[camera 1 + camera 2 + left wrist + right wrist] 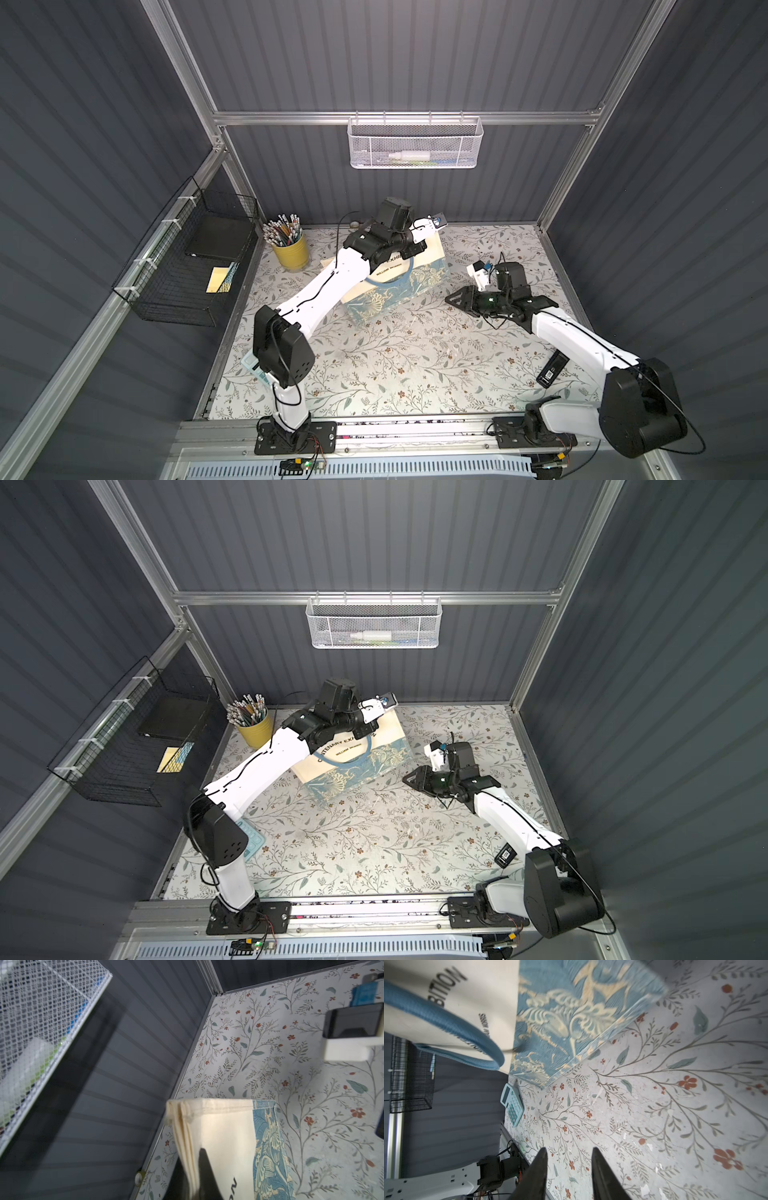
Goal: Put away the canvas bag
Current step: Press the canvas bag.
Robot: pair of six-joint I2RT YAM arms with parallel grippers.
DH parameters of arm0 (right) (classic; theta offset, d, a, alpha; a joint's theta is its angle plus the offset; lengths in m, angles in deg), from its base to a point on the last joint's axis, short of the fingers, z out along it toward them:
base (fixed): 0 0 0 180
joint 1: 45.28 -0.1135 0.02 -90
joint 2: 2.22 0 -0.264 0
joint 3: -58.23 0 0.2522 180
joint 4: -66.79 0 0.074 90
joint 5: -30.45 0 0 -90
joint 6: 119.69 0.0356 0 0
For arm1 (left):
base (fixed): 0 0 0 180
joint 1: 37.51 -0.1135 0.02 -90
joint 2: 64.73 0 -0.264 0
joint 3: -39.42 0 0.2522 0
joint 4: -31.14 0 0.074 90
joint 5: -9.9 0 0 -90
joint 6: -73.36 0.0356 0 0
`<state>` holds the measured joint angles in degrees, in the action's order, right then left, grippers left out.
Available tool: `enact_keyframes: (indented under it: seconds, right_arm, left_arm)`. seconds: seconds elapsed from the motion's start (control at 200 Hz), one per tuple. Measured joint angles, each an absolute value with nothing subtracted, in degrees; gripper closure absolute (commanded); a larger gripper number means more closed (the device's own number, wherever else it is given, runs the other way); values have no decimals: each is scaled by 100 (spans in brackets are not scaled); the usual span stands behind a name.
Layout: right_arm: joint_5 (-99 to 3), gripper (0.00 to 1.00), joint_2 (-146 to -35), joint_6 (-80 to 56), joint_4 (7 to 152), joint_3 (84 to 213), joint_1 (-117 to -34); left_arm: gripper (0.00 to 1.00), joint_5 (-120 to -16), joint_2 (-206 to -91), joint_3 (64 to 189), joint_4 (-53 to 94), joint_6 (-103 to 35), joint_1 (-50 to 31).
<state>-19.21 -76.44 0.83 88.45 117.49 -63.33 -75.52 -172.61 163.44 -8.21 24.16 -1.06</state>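
The left hand [190, 1159] pinches the folded cream edge of the canvas bag [224, 1130] between two dark fingers [204, 1169], the cloth layers packed tight between them. The bag's blue-and-gold flowered band lies between two and three o'clock from the hand, above the flowered table [270, 1053]. At ten o'clock a white mesh basket [41, 1012] hangs on the grey ribbed wall [124, 1084], with blurred white, green and blue shapes inside. At two o'clock hovers a black-and-white machine part [353, 1032], out of focus.
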Motion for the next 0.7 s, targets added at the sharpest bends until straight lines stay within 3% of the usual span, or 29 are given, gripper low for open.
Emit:
enact_keyframes:
  seconds: [0.235, 0.41, 0.7]
  right_arm:
    - [-1018, 65, -7657, 555, 7975, 11688, -6337]
    - [-953, 69, -8289, 1379, 7147, 11609, -6337]
    - [-1436, 69, -8892, 1772, 7427, 11845, -6265]
  left_arm:
    - [100, -7924, -17864, 17002, -1138, 2693, 55]
    - [100, -8140, -17873, 16971, -1437, 2702, 551]
    - [100, -8877, -17180, 15535, -1411, 2182, 1817]
